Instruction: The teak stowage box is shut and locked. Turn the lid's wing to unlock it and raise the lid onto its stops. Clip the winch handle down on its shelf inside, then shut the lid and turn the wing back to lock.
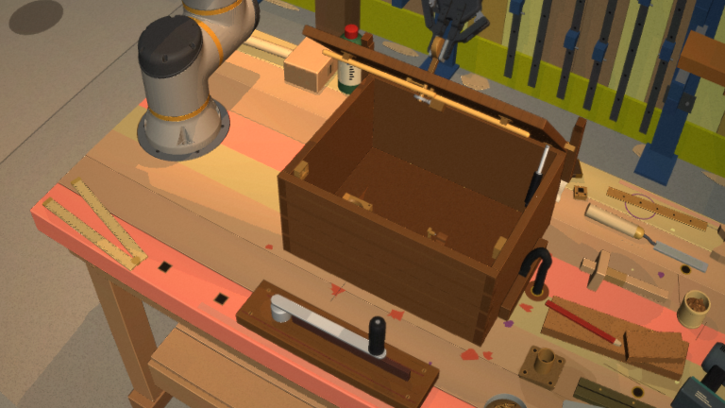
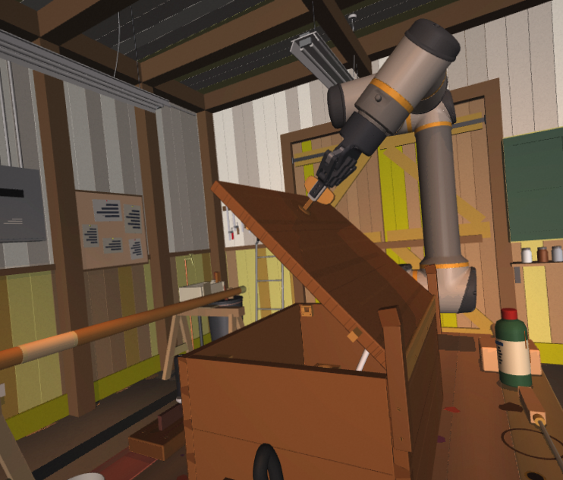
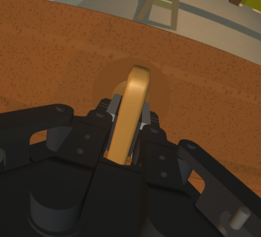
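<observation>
The brass wing (image 3: 131, 112) on the lid's outer face is partly hidden from the side camera behind the raised lid (image 1: 427, 88). The teak box (image 1: 417, 206) stands open in the middle of the bench. Its lid (image 2: 323, 258) tilts up and back on its rear hinges. A pale rod runs along the lid's underside. Small brass clips (image 1: 357, 201) sit on the shelf inside. The winch handle (image 1: 331, 329), silver with a black knob, lies on a dark board at the bench's front edge. My gripper (image 3: 130, 119) is at the lid's high edge, closed on the wing (image 2: 318, 195).
The bench's front edge runs just past the handle's board (image 1: 337, 342). A green bottle (image 1: 350, 61) and a wood block (image 1: 309, 69) stand behind the box. A black hook (image 1: 537, 270), chisel (image 1: 615, 222), sanding blocks and a pencil lie to the right. A folding rule (image 1: 96, 224) lies left.
</observation>
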You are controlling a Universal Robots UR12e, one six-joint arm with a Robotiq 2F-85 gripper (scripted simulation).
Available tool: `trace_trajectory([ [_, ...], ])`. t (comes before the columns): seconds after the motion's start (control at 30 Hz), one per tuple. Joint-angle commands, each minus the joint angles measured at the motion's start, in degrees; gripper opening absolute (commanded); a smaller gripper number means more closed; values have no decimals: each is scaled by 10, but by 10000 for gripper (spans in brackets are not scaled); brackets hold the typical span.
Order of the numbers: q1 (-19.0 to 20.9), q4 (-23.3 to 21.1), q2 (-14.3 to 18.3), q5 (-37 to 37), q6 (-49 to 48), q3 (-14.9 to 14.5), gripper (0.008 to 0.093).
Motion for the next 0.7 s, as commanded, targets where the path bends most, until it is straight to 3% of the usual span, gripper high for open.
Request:
trace_trajectory([
  [0.0, 2, 3, 1, -4, 4, -2, 80],
  [0.67, 53, 92, 21, -76, 98, -30, 80],
])
